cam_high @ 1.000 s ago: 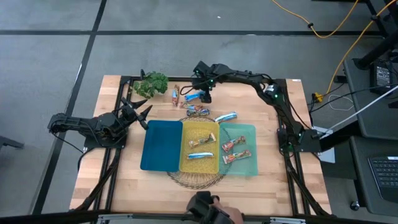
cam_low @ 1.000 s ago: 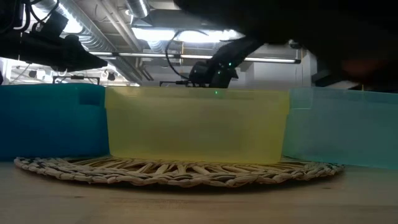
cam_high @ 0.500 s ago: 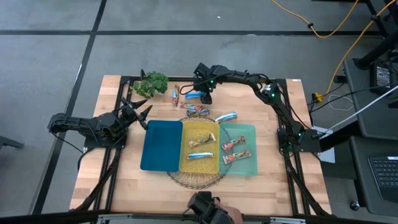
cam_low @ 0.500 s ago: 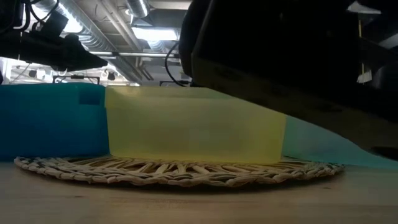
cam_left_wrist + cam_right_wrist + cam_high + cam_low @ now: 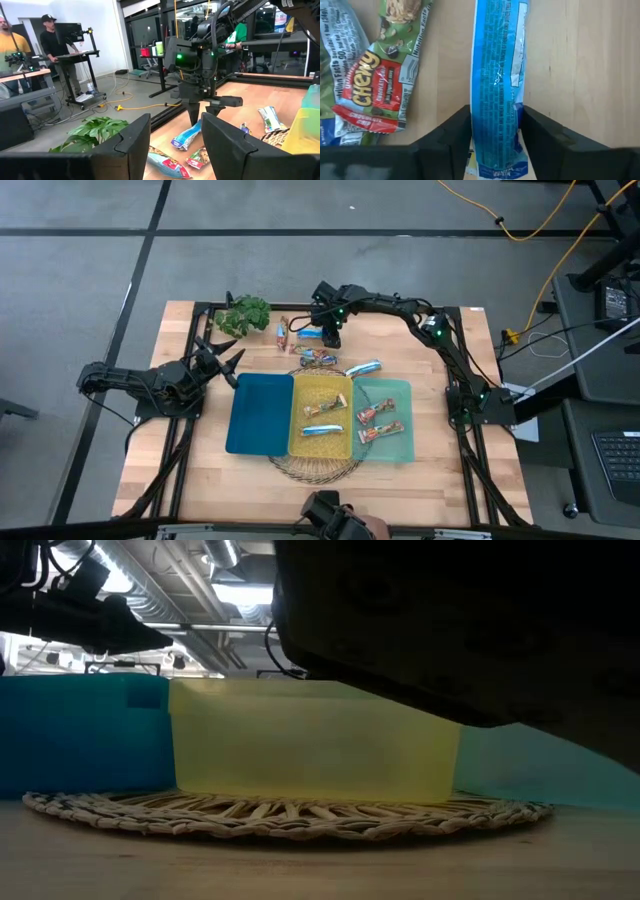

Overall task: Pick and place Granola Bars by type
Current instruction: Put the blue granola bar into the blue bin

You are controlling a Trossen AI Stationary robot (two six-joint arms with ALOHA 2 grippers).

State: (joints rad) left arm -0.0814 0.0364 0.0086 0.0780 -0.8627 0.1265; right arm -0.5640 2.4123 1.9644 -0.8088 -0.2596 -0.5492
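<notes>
My right gripper [image 5: 328, 337] stands at the table's far middle, fingers pointing down, shut on a blue-white granola bar [image 5: 496, 60] that lies flat on the wood. Beside it lie a red-green wrapped bar [image 5: 375, 80] and other loose bars [image 5: 318, 358] [image 5: 363, 367]. The yellow bin [image 5: 322, 442] holds two bars and the teal bin [image 5: 403, 420] two red-brown ones. My left gripper [image 5: 225, 360] waits open at the table's left. The left wrist view shows my right gripper [image 5: 200, 117] standing on the blue bar [image 5: 187, 136]. My right gripper pinches the blue-white bar by its two long edges [image 5: 476, 125], close to one end, one finger on each side. The fingers come steeply from above and lie across the bar. The bar rests flat on the table.
A blue bin [image 5: 260, 412] stands left of the yellow one, all three on a woven mat [image 5: 315, 468]. A green plant [image 5: 245, 313] sits at the far left. A large dark thing [image 5: 460, 630] blocks much of the low view.
My right gripper has sunk a little onto the blue-white bar. A dark thing has slid in close before the low camera and now hides the upper right of that view. The bars and bins lie as before.
</notes>
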